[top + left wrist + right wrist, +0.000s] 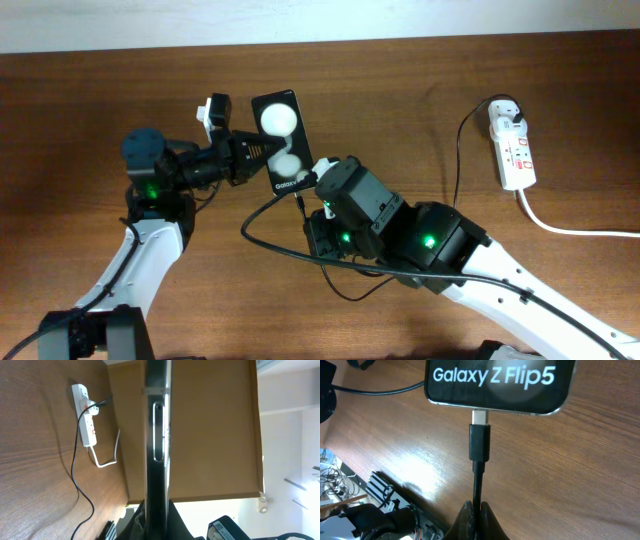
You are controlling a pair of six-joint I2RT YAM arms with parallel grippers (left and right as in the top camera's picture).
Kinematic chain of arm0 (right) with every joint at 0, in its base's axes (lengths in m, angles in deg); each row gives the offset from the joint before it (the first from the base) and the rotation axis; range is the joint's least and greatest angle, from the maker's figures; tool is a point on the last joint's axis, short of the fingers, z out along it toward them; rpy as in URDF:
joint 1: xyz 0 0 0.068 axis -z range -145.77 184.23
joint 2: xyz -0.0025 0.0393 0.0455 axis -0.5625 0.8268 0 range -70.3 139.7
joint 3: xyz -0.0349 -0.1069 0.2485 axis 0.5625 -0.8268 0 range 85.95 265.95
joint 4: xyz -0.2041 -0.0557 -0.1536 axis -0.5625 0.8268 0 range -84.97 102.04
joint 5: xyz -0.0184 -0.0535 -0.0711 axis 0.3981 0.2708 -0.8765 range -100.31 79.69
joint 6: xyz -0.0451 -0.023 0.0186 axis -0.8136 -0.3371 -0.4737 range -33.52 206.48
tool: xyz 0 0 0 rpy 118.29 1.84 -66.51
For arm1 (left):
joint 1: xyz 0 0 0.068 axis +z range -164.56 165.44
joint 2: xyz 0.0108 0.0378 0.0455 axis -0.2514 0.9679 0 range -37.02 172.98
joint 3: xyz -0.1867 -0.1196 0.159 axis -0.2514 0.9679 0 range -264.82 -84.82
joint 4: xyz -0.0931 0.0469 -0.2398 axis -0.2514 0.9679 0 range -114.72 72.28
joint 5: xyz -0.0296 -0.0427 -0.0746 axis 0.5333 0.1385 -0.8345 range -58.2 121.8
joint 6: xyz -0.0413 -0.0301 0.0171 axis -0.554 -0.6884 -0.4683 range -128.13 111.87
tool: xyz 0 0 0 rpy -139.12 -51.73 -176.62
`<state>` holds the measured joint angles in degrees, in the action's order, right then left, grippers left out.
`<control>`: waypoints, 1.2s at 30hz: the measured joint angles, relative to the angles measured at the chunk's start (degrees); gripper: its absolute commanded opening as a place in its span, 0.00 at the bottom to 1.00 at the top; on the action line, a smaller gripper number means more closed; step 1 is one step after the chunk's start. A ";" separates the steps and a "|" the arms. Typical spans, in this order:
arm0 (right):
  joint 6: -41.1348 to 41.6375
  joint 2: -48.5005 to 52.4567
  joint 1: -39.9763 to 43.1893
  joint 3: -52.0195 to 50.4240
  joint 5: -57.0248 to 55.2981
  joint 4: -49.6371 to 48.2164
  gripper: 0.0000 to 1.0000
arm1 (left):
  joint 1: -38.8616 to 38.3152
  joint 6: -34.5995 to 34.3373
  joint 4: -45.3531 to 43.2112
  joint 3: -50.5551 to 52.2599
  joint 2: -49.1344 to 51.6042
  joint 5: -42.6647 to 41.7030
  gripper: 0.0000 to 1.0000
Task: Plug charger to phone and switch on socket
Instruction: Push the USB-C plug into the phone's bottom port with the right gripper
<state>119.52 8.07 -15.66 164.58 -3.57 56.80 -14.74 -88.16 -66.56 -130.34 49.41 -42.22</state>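
Observation:
The black phone [281,140] is held above the table, screen up, with two round glares and white text. My left gripper [250,152] is shut on its left edge; in the left wrist view the phone [159,435] shows edge-on between the fingers [159,522]. My right gripper [480,510] is shut on the thin black charger cable [478,480] just behind its connector [480,442]. The connector's metal tip sits at the port in the phone's bottom edge [497,382]. The cable [458,150] runs to the white socket strip [514,147] at the far right, plug end in it.
The socket's thick white cord [570,228] trails off to the right edge. The black cable loops [275,245] on the wooden table below the right arm. The strip also shows in the left wrist view [85,415], with red marks.

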 measured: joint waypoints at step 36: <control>0.20 0.00 -1.22 -1.29 -3.80 -5.31 0.04 | 1.01 -1.60 -0.68 -0.57 0.04 -4.22 0.00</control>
<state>119.71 8.07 -16.89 163.29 -7.37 51.49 -13.74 -89.75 -67.24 -130.91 49.46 -46.43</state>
